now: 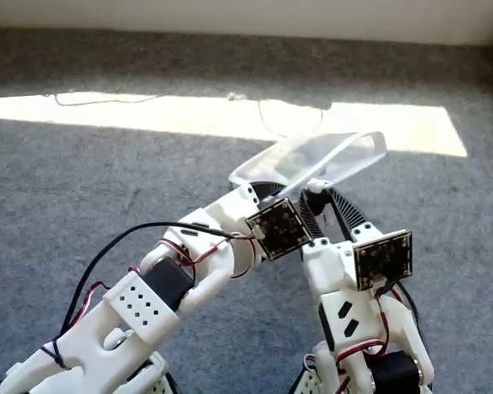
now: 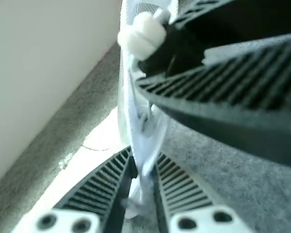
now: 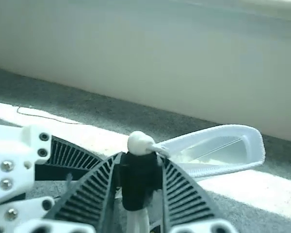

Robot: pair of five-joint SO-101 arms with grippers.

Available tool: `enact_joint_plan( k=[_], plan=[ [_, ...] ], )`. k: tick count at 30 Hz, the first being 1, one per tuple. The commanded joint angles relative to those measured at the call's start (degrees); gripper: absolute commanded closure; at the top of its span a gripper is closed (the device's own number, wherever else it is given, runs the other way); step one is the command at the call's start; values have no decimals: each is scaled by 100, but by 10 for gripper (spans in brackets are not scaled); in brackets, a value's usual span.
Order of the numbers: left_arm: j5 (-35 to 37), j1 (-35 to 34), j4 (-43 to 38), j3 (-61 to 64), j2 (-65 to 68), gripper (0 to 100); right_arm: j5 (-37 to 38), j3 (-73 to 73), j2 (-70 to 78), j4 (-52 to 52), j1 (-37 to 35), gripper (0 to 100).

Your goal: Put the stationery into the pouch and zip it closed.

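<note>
In the high view both arms meet over the grey surface (image 1: 107,180) and hold a clear pouch (image 1: 329,160) lifted off it, slanting up and away from them. Whether the stationery is inside cannot be made out through the clear wall. In the left wrist view the left gripper (image 2: 141,170) is pinched narrow on the pouch's white edge, which runs up from between its fingers towards the pull (image 2: 143,34), a white knob at the tip of the other arm's black fingers. In the right wrist view the right gripper (image 3: 138,182) is closed on the dark stem under that knob, and the pouch stretches away from it, rimmed by the white zip tape. So whether loading is done stays open; one gripper braces the pouch and the other holds the pull, so working the zip appears to be the step in hand. How far the zip has run cannot be told, so closing it may still be left.
</note>
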Motion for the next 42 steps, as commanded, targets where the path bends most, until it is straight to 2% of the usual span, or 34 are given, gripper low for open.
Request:
enact_joint_plan(
  k=[1, 8, 17, 29, 42],
  plan=[
    [9, -224, 185, -57, -136, 995, -62, -338, -57, -435, 312, 991],
    [9, -382, 193, -57, -136, 995, -62, -321, -48, -699, 699, 991],
    [0, -391, 202, -57, -136, 995, -62, 312, -48, -1525, 1288, 991],
    [-18, -593, 211, -31, -356, 995, -70, 356, -48, -1789, 1912, 991],
    [-35, -769, 1574, -22, -2026, 995, -62, 356, -48, -1789, 2334, 991]
  ],
)
